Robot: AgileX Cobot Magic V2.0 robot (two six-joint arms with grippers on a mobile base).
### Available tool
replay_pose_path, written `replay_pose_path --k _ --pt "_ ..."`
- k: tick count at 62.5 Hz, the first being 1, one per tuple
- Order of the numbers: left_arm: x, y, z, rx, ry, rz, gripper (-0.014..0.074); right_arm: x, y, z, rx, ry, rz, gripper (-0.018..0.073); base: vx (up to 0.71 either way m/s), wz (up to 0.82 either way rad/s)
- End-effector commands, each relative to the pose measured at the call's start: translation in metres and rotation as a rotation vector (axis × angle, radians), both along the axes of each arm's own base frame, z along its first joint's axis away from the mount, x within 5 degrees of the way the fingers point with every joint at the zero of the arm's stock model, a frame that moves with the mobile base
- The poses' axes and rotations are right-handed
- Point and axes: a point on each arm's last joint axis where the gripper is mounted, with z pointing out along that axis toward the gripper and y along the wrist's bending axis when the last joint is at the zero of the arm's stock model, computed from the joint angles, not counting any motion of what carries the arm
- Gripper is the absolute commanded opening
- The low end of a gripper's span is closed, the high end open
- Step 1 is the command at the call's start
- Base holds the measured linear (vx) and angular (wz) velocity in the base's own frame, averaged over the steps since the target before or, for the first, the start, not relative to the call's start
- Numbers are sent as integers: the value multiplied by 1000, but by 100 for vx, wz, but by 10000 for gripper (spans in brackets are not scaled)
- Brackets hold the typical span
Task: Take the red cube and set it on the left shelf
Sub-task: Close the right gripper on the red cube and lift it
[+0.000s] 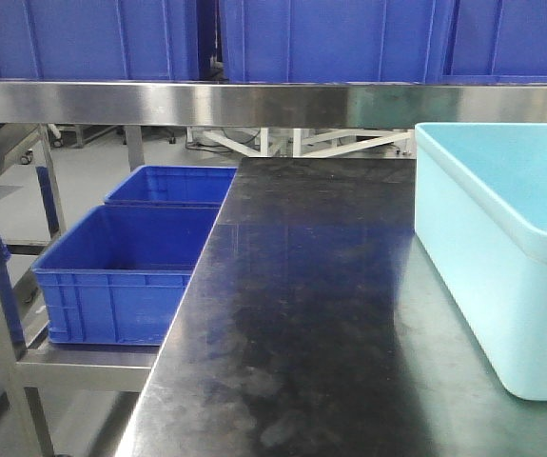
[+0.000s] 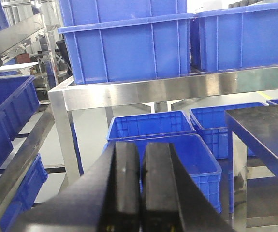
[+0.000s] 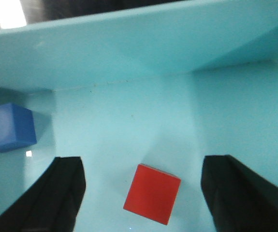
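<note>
- A dark, glossy surface [image 1: 321,314] fills the middle of the front view. A steel shelf rack [image 1: 83,367] stands at its left side, with a steel rail across the top of the frame.
- Deep blue plastic crates [image 1: 121,276] sit on the low level of the rack at the left of the frame, and more of them stand above the rail.
- A pale turquoise plastic tub [image 1: 501,248] stands on the surface at the right edge.
- In the right wrist view, the small red cube [image 3: 152,194] lies on the tub floor, in the lower middle of the frame.
- A blue cube [image 3: 8,128] lies at the left edge, well apart from it.
- The right pincer [image 3: 143,164] is spread wide. One dark finger is on each side of the red cube, neither touches it, and it holds nothing.
- The left pincer [image 2: 141,159] has its black fingers pressed together, with nothing between them.
</note>
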Motion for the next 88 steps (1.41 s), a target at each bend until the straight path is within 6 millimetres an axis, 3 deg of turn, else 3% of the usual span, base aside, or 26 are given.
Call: replay_pose_path --k 1,36,63,72,85,88 --pt "1 0 0 -13 -53 -1 106 7 0 13 -4 -68 0 606 0 0" --pt "1 0 0 -13 -53 -1 106 14 -1 -32 8 130 0 603 -1 -3" --pt "1 0 0 -13 -53 -1 106 22 -1 -52 11 179 0 595 0 0" --pt "1 0 0 -13 -53 -1 106 23 -1 -53 11 171 0 468 0 0" --pt "1 0 0 -13 -53 -1 106 23 6 -47 7 147 24 57 0 0" --pt "1 0 0 -13 -53 -1 106 22 10 -42 5 116 40 57 0 0"
